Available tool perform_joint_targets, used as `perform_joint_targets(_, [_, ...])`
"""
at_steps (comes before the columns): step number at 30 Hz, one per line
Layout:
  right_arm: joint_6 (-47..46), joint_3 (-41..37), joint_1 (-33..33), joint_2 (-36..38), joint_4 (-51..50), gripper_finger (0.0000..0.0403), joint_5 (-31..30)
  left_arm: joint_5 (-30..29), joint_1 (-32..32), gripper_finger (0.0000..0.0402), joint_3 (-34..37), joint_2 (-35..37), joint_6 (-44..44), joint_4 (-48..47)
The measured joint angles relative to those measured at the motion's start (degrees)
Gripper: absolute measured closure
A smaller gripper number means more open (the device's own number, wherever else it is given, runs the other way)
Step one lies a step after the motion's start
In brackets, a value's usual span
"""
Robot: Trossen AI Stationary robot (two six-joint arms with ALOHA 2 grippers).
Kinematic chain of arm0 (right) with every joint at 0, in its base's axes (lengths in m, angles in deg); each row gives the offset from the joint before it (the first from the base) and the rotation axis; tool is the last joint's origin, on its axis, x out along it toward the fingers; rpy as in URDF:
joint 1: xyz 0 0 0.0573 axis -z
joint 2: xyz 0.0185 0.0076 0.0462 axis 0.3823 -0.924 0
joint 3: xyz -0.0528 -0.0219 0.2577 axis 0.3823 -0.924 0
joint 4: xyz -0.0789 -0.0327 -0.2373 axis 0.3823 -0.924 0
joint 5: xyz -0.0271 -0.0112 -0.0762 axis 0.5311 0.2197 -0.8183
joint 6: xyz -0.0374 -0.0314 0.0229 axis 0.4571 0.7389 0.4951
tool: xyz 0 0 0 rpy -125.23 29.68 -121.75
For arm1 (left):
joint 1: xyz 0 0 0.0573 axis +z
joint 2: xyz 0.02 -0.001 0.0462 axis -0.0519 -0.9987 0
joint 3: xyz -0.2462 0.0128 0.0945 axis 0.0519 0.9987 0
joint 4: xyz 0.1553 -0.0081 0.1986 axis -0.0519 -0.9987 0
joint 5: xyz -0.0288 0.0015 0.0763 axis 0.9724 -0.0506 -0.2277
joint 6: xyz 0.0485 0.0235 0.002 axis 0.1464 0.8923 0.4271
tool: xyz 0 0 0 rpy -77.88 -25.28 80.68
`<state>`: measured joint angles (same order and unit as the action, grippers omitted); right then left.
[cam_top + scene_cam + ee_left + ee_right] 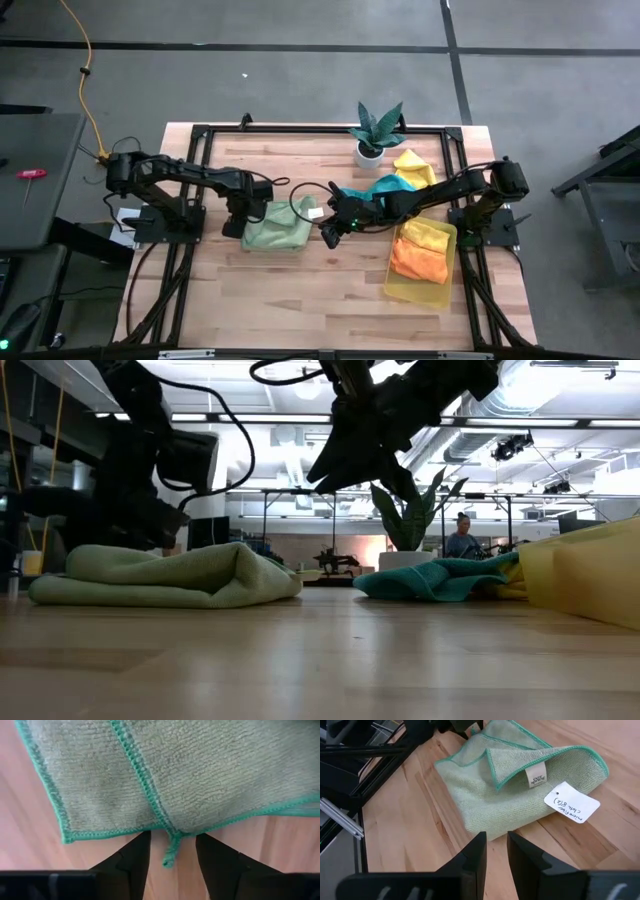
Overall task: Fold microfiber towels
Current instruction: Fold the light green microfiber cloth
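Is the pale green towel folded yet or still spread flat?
Folded. The pale green towel lies doubled on the table, one layer lapped over another, stitched edges stacked. The left gripper is at its edge.

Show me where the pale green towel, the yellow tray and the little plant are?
pale green towel [277, 229], high view, middle of the folded cloth.
yellow tray [415, 292], high view, bare front corner.
plant [376, 127], high view, its leaves.

Grey concrete floor [300, 80], exposed ceiling ducts [540, 400], distant seated person [462, 538], bright overhead lighting
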<state>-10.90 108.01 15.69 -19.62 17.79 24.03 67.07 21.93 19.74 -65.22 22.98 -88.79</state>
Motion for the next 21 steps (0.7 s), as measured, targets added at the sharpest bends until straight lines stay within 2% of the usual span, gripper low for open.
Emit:
perform_joint_targets(3, [0.0, 0.0, 0.0, 0.0, 0.0, 0.0334, -0.8, -1.7, -0.1, 0.0283, 0.3, 0.0, -0.2, 0.3])
perform_joint_targets(10, [-0.2, 0.0, 0.0, 0.0, 0.0, 0.0334, -0.9, -2.7, 0.1, 0.0392, 0.4, 0.0, 0.3, 0.6])
perform_joint_targets(21, [-0.4, 0.0, 0.0, 0.0, 0.1, 0.0334, -0.9, -3.8, 0.0, 0.0398, 0.7, 4.7, 0.3, -1.8])
